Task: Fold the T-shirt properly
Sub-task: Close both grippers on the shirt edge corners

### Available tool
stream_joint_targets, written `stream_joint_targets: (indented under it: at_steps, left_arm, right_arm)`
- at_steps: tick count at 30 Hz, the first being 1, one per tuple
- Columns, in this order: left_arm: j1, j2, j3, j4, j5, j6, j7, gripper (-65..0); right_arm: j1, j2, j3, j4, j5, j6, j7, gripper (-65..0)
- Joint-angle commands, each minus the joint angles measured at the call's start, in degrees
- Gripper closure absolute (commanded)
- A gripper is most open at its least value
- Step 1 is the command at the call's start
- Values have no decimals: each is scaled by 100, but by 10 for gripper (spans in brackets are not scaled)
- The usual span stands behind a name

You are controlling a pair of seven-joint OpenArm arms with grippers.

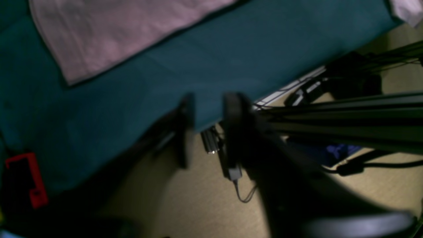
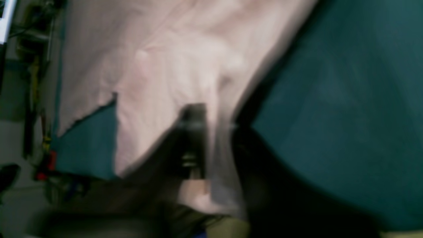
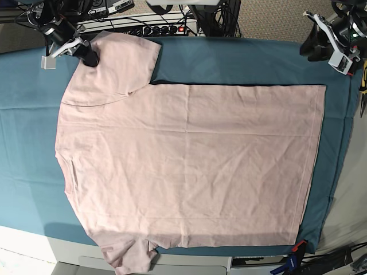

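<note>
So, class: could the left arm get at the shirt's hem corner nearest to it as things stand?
Probably yes. The left gripper hangs open above the teal cloth, and nothing lies between it and the T-shirt corner just below.

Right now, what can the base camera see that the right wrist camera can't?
Only the base view shows the whole T-shirt spread flat, plain side up, and the left gripper above the cloth at the table's far corner. Only the right wrist view shows the right gripper close up, closing above pink fabric. Both show the pink shirt on the teal table cloth.
</note>
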Motion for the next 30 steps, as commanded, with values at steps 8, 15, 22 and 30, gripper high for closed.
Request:
stream_joint_targets:
  at_steps: [8,15,22,30]
  left_arm:
    - [-514,-101,-42,2,188,1032,-50,-246]
    - [-1541,-535,306,-1314,199,1338,79,-246]
    - [-2736,-662,905,-3029,66,1338,354,-245]
    - [-3598,-667,1084,-3998,48,1543,584,-245]
  right_arm:
    - [-39,55,13,59,-87,3,-44,0]
    - [-39,55,13,59,-90,3,-44,0]
    - [-39,55,13,59,-90,3,-44,0]
    - [-39,52,13,59,-90,3,-44,0]
